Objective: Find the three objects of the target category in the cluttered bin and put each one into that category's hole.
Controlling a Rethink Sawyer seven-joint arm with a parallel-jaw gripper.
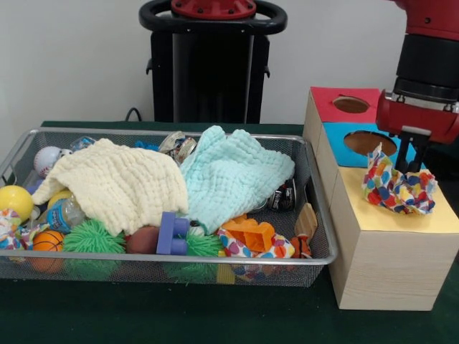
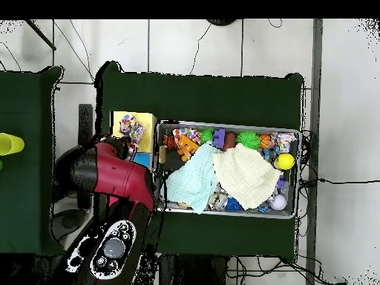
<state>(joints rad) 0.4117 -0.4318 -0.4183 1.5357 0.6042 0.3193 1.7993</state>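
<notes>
The wire mesh bin (image 1: 172, 259) holds a heap of toys and cloths. One polka-dot cloth (image 1: 399, 189) lies bunched on the yellow top (image 1: 401, 218) of the wooden box and covers the yellow hole, which is hidden. It also shows in the overhead view (image 2: 130, 126). My gripper (image 1: 410, 166) hangs just above and behind this cloth, open, with its tips at the cloth's upper edge. A second polka-dot cloth (image 1: 251, 248) lies at the bin's front under an orange brick (image 1: 249, 233). A third dotted cloth (image 1: 8, 223) shows at the bin's left end.
A cream cloth (image 1: 115, 183) and a mint-green cloth (image 1: 229, 172) cover the bin's middle. Balls, green spiky toys (image 1: 92, 236) and a purple block (image 1: 171, 235) lie along the front. The blue-topped hole (image 1: 363, 142) and red-topped hole (image 1: 351, 104) are behind the gripper.
</notes>
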